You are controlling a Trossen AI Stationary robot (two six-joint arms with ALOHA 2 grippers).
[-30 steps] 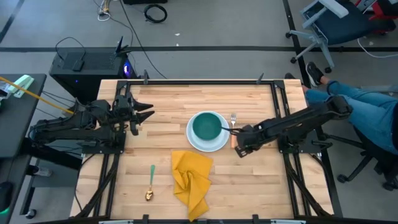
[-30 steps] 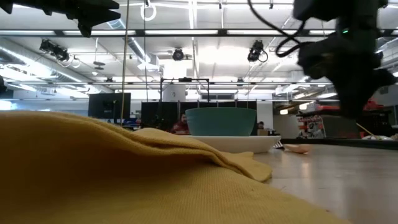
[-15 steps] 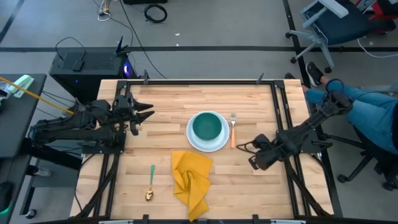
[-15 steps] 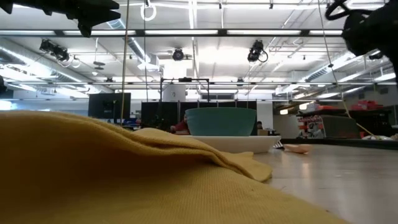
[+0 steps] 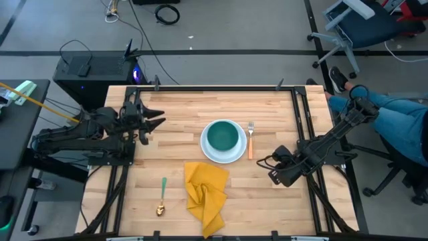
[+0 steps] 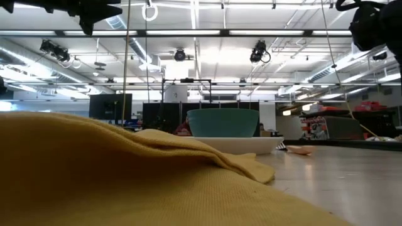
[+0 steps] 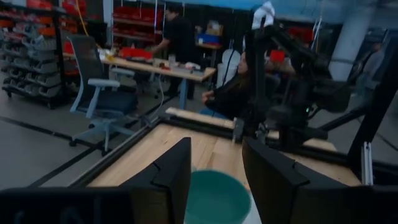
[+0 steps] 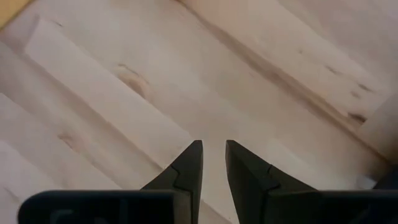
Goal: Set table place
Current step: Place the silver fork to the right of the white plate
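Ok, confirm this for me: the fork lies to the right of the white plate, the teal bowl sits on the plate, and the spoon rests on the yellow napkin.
One part is wrong. The spoon does not rest on the yellow napkin; in the high view it lies on the bare table to the napkin's left, apart from it. The rest holds: the fork lies right of the white plate, and the teal bowl sits on the plate.
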